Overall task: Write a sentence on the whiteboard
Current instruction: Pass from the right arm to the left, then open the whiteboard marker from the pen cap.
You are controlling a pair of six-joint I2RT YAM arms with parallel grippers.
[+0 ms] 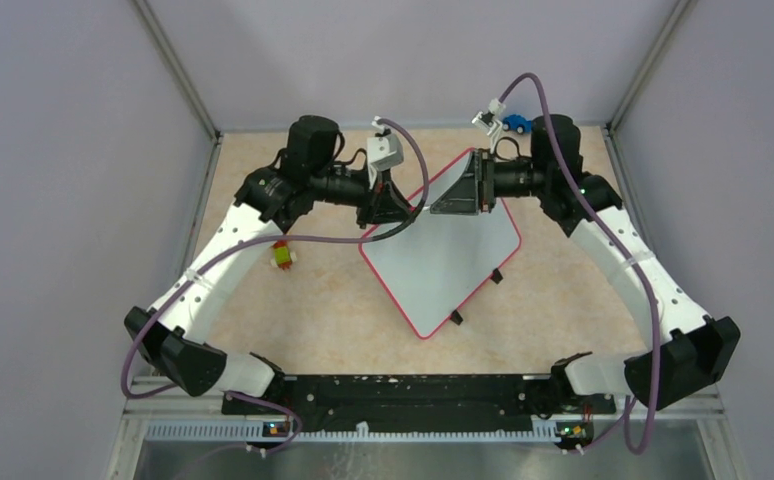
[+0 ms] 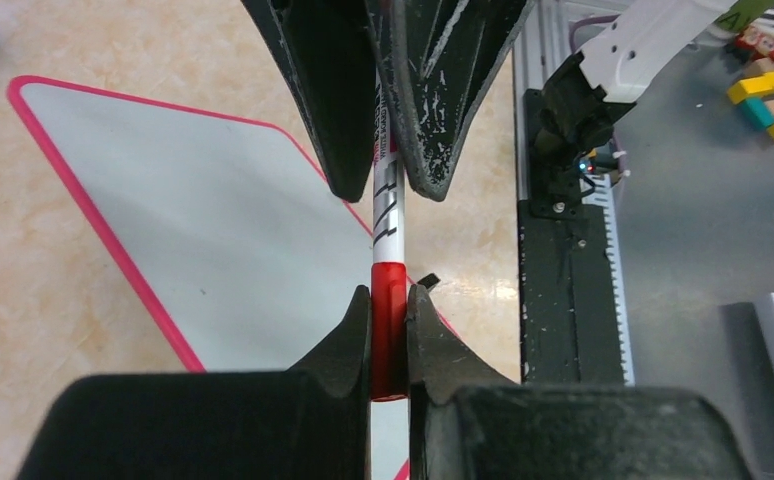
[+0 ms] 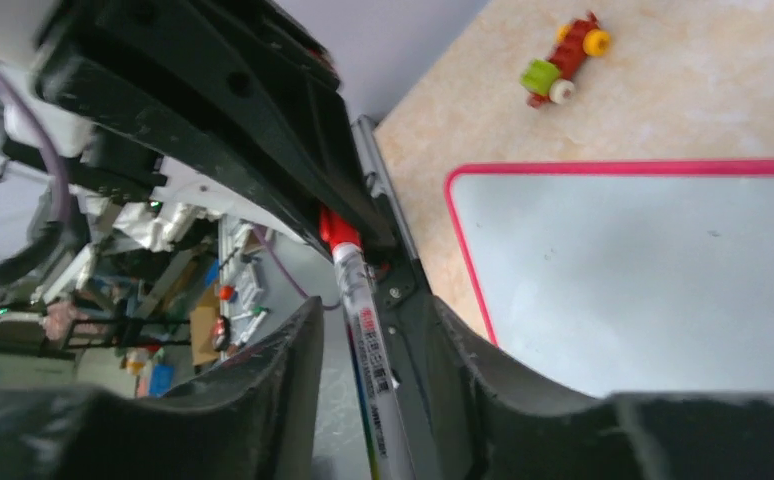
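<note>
The whiteboard (image 1: 443, 260) lies flat and slanted on the tan table, pink-framed and blank; no red sentence shows on it in any view. Both grippers meet above its far left edge. My left gripper (image 1: 398, 205) (image 2: 390, 300) is shut on the red cap (image 2: 389, 330) of a white-barrelled marker (image 2: 387, 215). My right gripper (image 1: 460, 190) (image 3: 373, 305) faces it, jaws open on either side of the marker barrel (image 3: 368, 335) with a gap on each side. The board also shows in the left wrist view (image 2: 223, 220) and the right wrist view (image 3: 643, 280).
A small green, red and yellow toy car (image 1: 282, 255) (image 3: 563, 65) sits on the table left of the board. A blue toy car (image 1: 515, 124) stands at the far edge behind the right arm. Grey enclosure walls surround the table.
</note>
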